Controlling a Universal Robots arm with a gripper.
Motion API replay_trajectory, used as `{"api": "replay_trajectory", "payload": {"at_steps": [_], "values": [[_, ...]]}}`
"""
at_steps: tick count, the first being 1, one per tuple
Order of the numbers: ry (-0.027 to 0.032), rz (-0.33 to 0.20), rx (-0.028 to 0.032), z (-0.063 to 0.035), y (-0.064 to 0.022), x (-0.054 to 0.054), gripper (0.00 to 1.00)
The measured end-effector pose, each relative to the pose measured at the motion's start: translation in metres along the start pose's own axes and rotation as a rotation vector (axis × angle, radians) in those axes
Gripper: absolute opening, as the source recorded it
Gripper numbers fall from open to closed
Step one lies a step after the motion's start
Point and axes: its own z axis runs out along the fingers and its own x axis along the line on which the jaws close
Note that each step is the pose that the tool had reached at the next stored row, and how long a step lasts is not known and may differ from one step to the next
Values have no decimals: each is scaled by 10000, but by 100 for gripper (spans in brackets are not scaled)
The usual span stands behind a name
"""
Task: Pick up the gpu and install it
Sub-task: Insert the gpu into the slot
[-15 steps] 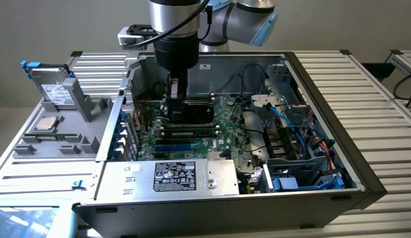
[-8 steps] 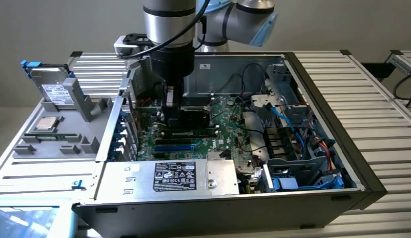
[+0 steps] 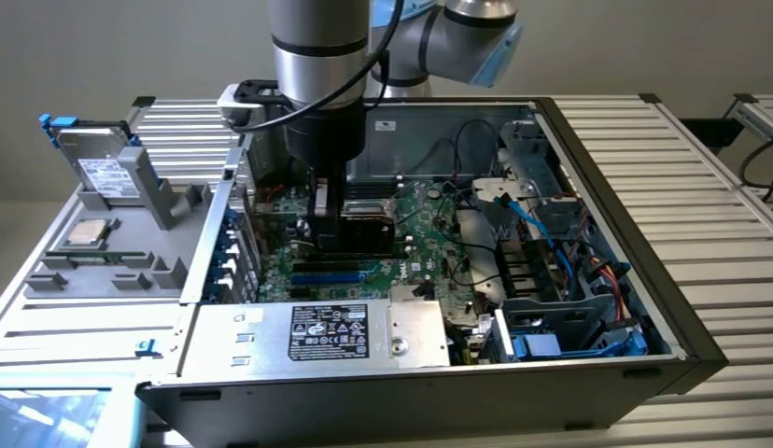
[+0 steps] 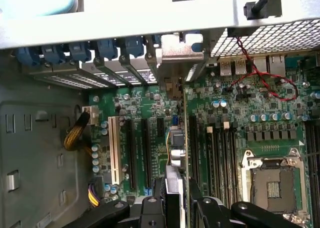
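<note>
Gripper (image 4: 176, 210) pinches the gpu (image 4: 178, 153) edge-on, upright over a motherboard (image 4: 240, 113) slot, its bracket (image 4: 175, 50) at the case (image 4: 125, 18) rear wall, likely for seating. From outside, the arm (image 3: 318, 56) hangs straight down into the open case.

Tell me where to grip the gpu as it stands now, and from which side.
Grip its upper long edge, pinching the two flat faces, coming straight down from above. The gpu stands on edge over the motherboard, slot side down, so only that edge is free; the gripper clamps it that way.
</note>
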Motion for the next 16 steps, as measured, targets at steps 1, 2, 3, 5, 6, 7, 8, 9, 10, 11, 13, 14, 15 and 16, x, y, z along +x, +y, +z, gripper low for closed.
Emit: {"api": "replay_trajectory", "payload": {"at_steps": [1,2,3,5,6,7,8,9,10,11,13,14,15,16], "values": [[-19,-1,-2,17,1,-1,29],[-29,-2,-1,34,1,-1,29],[-35,-5,-2,48,1,-2,29],[-48,-31,-21,60,0,-3,29],[-53,-35,-30,60,0,-3,29],[-56,-36,-30,60,0,-3,29],[-56,-36,-30,60,0,-3,29],[-57,-37,-30,61,0,-4,29],[-60,-53,-28,65,-1,-7,29],[-57,-127,-24,67,-1,-7,29],[-50,-300,-17,69,0,-7,29],[-50,-345,-14,72,0,-8,29],[-52,-355,-16,78,0,-8,29],[-52,-355,-20,91,0,-8,29]]}}
